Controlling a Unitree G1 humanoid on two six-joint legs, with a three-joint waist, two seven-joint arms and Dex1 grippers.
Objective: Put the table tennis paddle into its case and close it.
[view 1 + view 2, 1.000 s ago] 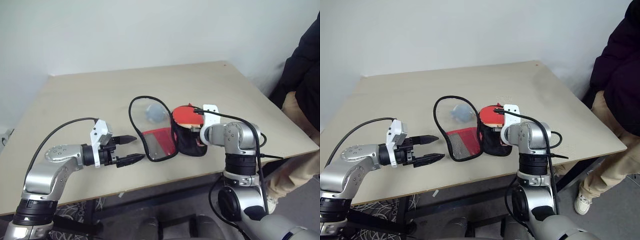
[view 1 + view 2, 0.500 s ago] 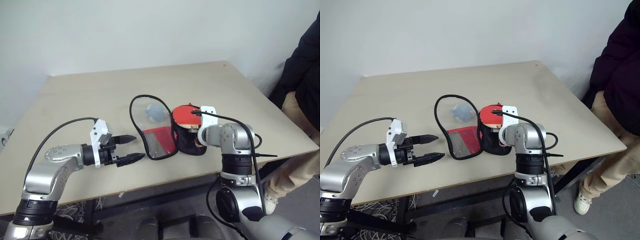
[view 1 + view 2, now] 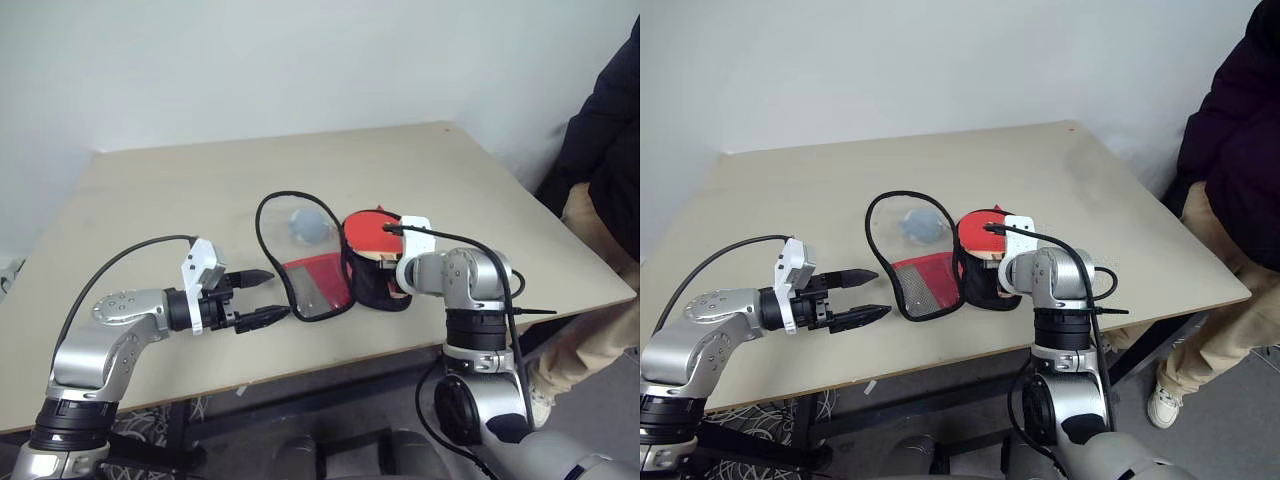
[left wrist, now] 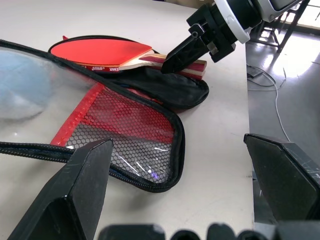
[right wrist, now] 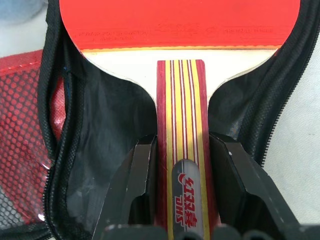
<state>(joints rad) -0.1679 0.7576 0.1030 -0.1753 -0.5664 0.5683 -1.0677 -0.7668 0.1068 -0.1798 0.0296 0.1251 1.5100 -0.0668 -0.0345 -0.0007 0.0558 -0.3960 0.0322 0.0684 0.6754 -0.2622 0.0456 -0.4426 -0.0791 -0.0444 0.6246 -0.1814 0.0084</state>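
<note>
We see a paddle (image 5: 180, 20) with a bright red rubber face carrying small dark lettering along its lower edge, above a pale wood neck. Its handle (image 5: 182, 150) is striped lengthwise in red and yellow, with a grey oval badge bearing red characters. The case (image 4: 150, 90) is black fabric with black zipper edging; its flap (image 4: 115, 135) is clear plastic over a red panel, with a dark honeycomb mesh pattern. A pale blue plush charm (image 3: 309, 226) lies under the clear window. The table (image 3: 200, 180) is plain beige. Both grippers' fingers (image 4: 85, 195) are black.
</note>
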